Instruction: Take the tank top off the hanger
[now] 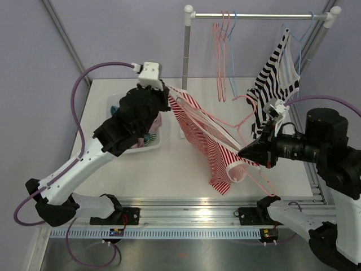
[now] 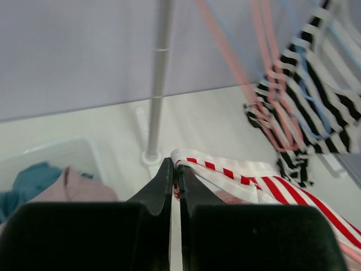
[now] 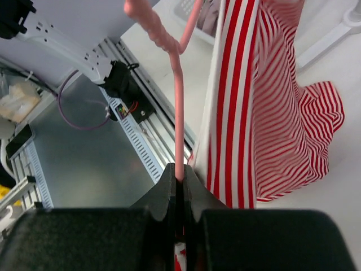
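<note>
A red-and-white striped tank top [image 1: 211,144] stretches across the table's middle on a pink hanger [image 1: 234,125]. My left gripper [image 1: 167,90] is shut on the tank top's white-edged strap [image 2: 194,165], at the garment's upper left end. My right gripper [image 1: 243,152] is shut on the pink hanger's wire [image 3: 179,135] at the lower right, with the striped cloth [image 3: 265,107] hanging just beside it. Only the left part of the hanger lies inside the garment; its hook [image 1: 252,108] sticks out toward the rack.
A clothes rack [image 1: 259,16] stands at the back with empty pink and blue hangers [image 1: 224,53] and a black-and-white striped top [image 1: 276,76]. A white bin [image 1: 155,144] of clothes sits left, under my left arm. The rack's post [image 2: 158,84] rises just ahead of my left gripper.
</note>
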`<state>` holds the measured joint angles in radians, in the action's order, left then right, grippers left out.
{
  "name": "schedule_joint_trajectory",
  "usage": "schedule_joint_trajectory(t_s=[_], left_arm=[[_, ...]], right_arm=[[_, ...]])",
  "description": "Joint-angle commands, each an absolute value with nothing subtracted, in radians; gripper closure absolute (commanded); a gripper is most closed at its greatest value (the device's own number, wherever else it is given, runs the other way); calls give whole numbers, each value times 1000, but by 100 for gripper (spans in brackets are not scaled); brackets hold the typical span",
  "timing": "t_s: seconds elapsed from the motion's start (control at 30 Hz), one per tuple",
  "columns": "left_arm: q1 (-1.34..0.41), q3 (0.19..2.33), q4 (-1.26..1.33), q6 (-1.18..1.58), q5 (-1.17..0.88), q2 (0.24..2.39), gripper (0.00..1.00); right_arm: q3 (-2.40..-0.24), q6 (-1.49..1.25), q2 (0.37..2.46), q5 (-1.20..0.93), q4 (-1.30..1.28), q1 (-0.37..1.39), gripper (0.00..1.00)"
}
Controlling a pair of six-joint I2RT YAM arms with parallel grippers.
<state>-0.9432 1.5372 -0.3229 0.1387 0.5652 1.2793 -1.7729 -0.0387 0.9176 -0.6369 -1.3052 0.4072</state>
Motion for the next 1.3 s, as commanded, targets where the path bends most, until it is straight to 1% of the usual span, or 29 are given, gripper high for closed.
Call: schedule_joint_trajectory(t_s=[0.0,0.17,0.23,0.27,0.3,0.37,0.43,0.47,0.5,0.53,0.57,0.6,0.67,0.7,0.77,0.8,0.83,0.87,0.9,0.93,0.97,1.0,1.03,1.13,1.2,1.27], left_arm=[[-784,1493,-374,343,666,1172,100],[-719,1496,-474,390,550,1177,100],[-706,1490,-506,405,497,1175,100],[-701,1485,-515,416,436,1169,100],[-698,1468,-523,422,404,1161,100],[-696,1441,-522,439,289,1128,100],[-696,1392,-515,457,223,1100,100],[-698,1367,-497,456,101,1065,100],[-699,1342,-442,456,34,1040,100],[-701,1271,-410,460,-33,1017,100],[-707,1234,-366,457,-180,993,100],[-725,1194,-289,456,-245,945,100],[-765,1115,-249,440,-352,911,100],[-806,1095,-230,427,-389,888,100],[-859,1040,-251,408,-414,871,100],[-870,1028,-268,405,-397,862,100],[-876,1014,-291,406,-352,842,100],[-879,1005,-326,414,-204,833,100],[-879,1011,-407,422,-119,824,100],[-879,1022,-455,431,-32,824,100],[-877,1034,-501,443,111,828,100],[-877,1064,-573,448,161,831,100],[-877,1075,-598,446,196,833,100],[-877,1104,-655,434,290,830,100],[-879,1123,-666,419,304,828,100],[-877,1137,-661,403,278,830,100]], right_arm=[[-1758,37,974,-656,-1282,477,100],[-1770,77,989,-683,-1209,494,100],[-1705,66,951,-703,-1088,494,100],[-1672,55,931,-701,-1037,494,100],[-1599,45,895,-701,-925,494,100],[-1519,17,853,-704,-804,494,100],[-1410,6,796,-712,-630,495,100],[-1376,-38,779,-695,-568,494,100],[-1317,-61,755,-675,-442,494,100],[-1289,-111,746,-663,-370,494,100],[-1258,-150,738,-649,-291,494,100],[-1190,-190,727,-644,-108,494,100],[-1117,-320,723,-643,126,494,100],[-1058,-374,732,-617,335,494,100],[-1008,-474,733,-563,521,494,100],[-971,-495,732,-484,634,494,100],[-969,-491,727,-439,632,494,100],[-989,-462,721,-399,568,494,100],[-1077,-351,712,-309,314,494,100],[-1130,-316,716,-257,175,494,100],[-1181,-293,722,-206,44,494,100],[-1265,-264,736,-121,-195,494,100],[-1291,-217,739,-88,-280,494,100],[-1348,-225,741,73,-513,494,100],[-1393,-232,744,154,-659,494,100],[-1442,-241,761,227,-733,494,100]])
